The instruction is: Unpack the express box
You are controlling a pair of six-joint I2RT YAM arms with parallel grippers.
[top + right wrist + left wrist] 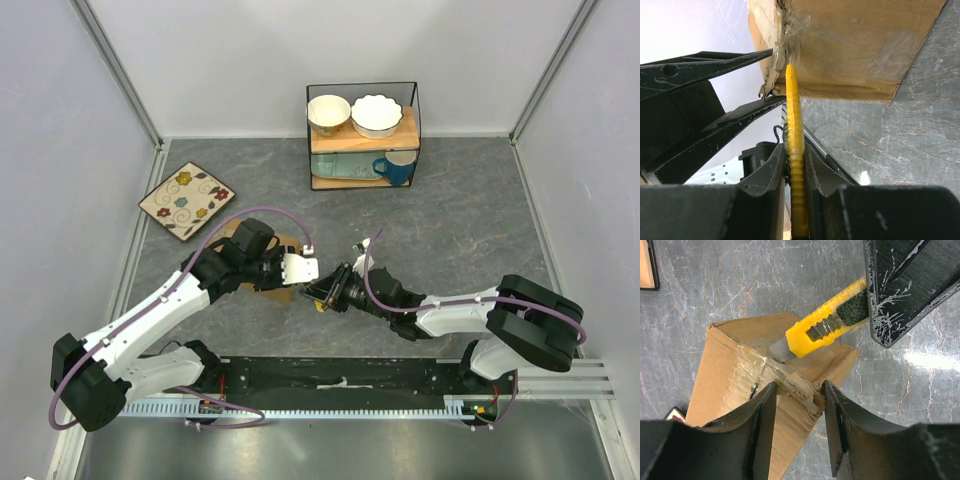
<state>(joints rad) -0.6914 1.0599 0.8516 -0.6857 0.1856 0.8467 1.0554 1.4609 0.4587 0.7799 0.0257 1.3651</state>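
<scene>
The express box [725,370], a brown carton with clear tape on its seam, is held up over the grey table, mostly hidden under my left arm in the top view [278,293]. My left gripper [799,387] is shut on the box's torn, taped end; its fingers [715,65] show on both sides of that edge. My right gripper [795,147] is shut on a yellow utility knife [794,115]. The knife [825,322] points at the box, and its blade tip rests on the taped seam close to my left fingertips. From above, both grippers meet at the box's right end [322,285].
A square floral plate [186,200] lies at the back left. A wire shelf [362,135] at the back centre holds two bowls and a blue mug [397,168]. White walls close in both sides.
</scene>
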